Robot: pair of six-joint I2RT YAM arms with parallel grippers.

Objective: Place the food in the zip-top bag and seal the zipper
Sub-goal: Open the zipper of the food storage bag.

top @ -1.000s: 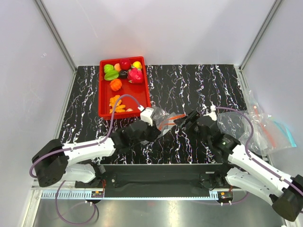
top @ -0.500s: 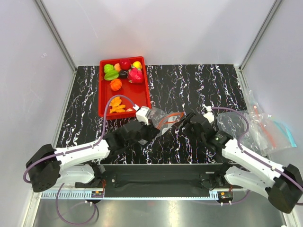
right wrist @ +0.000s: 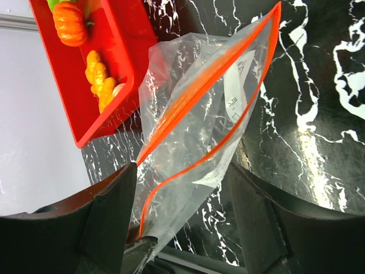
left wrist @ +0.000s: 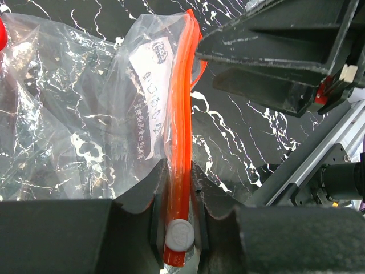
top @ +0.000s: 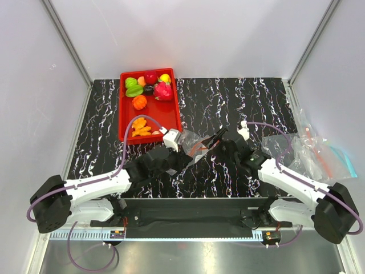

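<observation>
Orange-red zipper (left wrist: 181, 85) pinched in left claw (left wrist: 178, 169); right claw (right wrist: 181, 171) spread around it.

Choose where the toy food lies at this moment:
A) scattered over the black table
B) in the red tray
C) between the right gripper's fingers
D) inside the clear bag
B: all the toy food sits in the red tray, and the clear bag has none in it.

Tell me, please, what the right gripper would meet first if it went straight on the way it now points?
Most likely the clear plastic zip-top bag with the orange-red zip strip: its gaping mouth lies directly ahead of the open right gripper. Depth is unclear, though.
</observation>
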